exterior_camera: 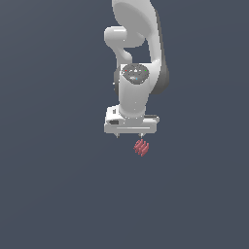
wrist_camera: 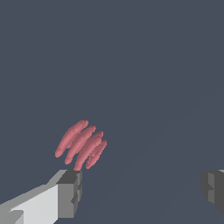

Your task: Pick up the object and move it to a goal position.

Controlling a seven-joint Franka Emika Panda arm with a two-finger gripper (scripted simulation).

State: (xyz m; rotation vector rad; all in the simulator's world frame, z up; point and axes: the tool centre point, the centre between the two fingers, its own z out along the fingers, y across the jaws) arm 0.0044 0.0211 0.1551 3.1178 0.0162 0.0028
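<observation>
The object is a small red ribbed lump [exterior_camera: 141, 147] on the dark floor, just below the white gripper in the exterior view. It also shows in the wrist view [wrist_camera: 82, 145] as several pink-red ridges. My gripper [exterior_camera: 129, 135] hangs above and slightly toward the exterior view's left of it, jaws wide apart and empty. In the wrist view the gripper [wrist_camera: 142, 192] is open; one grey fingertip [wrist_camera: 70, 192] sits close beside the object and the other fingertip [wrist_camera: 214, 189] is far from it. The object is not between the fingers.
The white arm [exterior_camera: 137, 53] rises behind the gripper in the exterior view. The plain dark grey floor [exterior_camera: 58, 185] surrounds everything. No goal marker shows.
</observation>
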